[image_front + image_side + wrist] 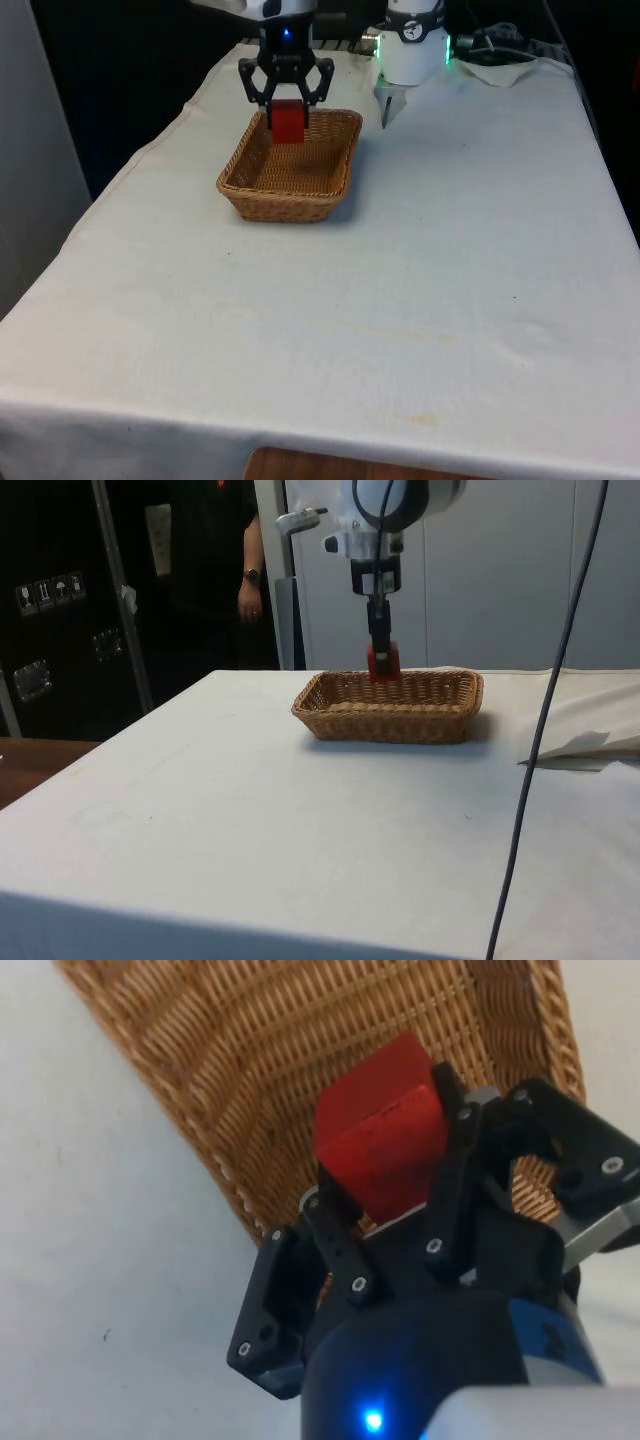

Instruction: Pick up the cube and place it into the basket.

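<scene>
Red cube (288,122) carried in the black gripper (287,118), the two fingers closed against opposite flat faces so that the block hangs between them with its lower part projecting below the fingertips. In the side view the cube (383,662) sits at about rim height of the wicker basket (345,705), over the middle of it. In the wrist view the cube (380,1135) shows against the woven basket floor (300,1050), apart from it, so it is judged to be above the inside of the basket and not yet set down.

Handling, as judged from appearance: the cube looks rigid and small, probably light, with smooth plain faces and sharp edges. Parallel flat sides suit a two-finger pinch, and the present hold across the middle of two opposite faces appears sound, with no visible tilt in the front view. A smooth face could slip if the grip were slack. Nothing about it suggests fragility, so a short drop onto the weave should do no harm, though a hard block may bounce or roll on the springy wicker.

The white cloth (450,250) covers the table; a person (215,560) stands beyond it in the side view
</scene>
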Controlling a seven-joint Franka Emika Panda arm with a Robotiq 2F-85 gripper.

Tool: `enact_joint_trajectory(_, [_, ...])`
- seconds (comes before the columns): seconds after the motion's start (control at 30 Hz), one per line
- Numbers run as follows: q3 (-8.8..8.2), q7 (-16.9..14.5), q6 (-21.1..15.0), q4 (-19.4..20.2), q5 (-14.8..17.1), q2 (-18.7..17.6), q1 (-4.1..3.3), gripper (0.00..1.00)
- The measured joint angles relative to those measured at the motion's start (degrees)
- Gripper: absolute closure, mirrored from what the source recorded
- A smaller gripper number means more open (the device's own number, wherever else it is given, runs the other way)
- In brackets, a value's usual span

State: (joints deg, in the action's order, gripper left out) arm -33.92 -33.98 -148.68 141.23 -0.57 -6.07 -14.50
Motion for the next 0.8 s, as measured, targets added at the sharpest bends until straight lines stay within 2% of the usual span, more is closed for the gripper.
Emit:
enact_joint_trajectory(0.17, [-0.52, -0.9, 0.0, 0.1, 0.0, 0.0, 0.0, 0.98])
enact_joint_trajectory(0.5, [-0.46, -0.9, -0.1, 0.3, 0.1, -0.4, 0.0, 0.98])
enact_joint_trajectory(0.67, [-0.29, -1.0, -2.2, 0.6, 0.9, -2.3, 0.0, 0.98])
enact_joint_trajectory(0.8, [-0.11, -1.8, -4.8, 0.7, 2.8, -4.4, 0.0, 0.98])
